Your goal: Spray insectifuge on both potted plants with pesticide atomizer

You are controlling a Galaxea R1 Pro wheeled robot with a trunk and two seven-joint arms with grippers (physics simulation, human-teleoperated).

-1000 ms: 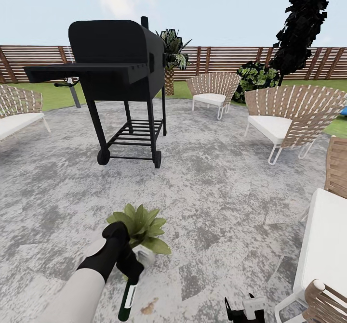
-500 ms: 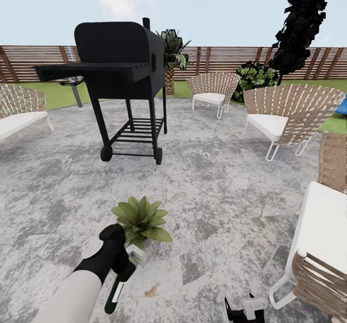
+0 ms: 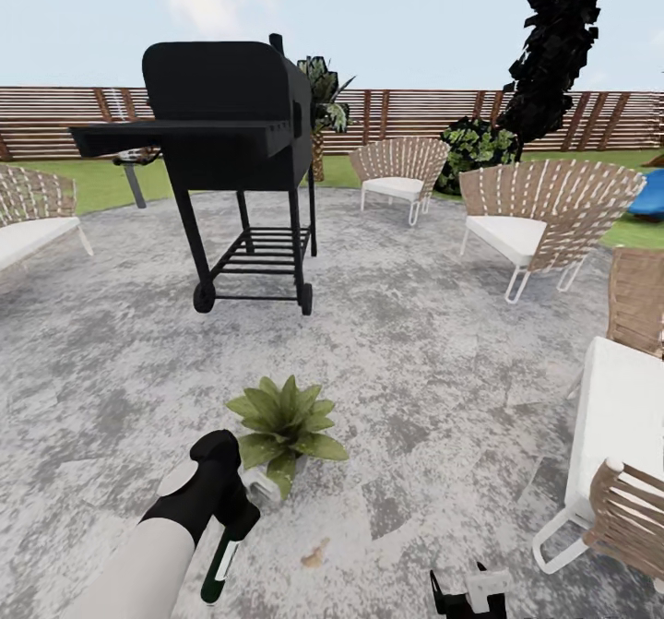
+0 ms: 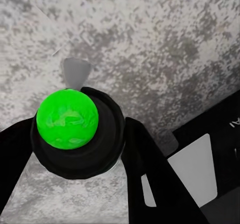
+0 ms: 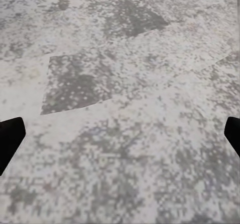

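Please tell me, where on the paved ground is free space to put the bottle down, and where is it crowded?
Free: the grey paved patio between the small green potted plant and the black wheeled grill; also right of the plant, toward the white-cushioned chair. Crowded: close by the plant, where the left gripper holds the dark green atomizer bottle.

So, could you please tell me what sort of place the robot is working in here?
It looks like a backyard garden patio: a round grey paved patio holds a black barbecue smoker and woven lounge chairs, with lawn and a brown slatted wooden fence behind, under open sky.
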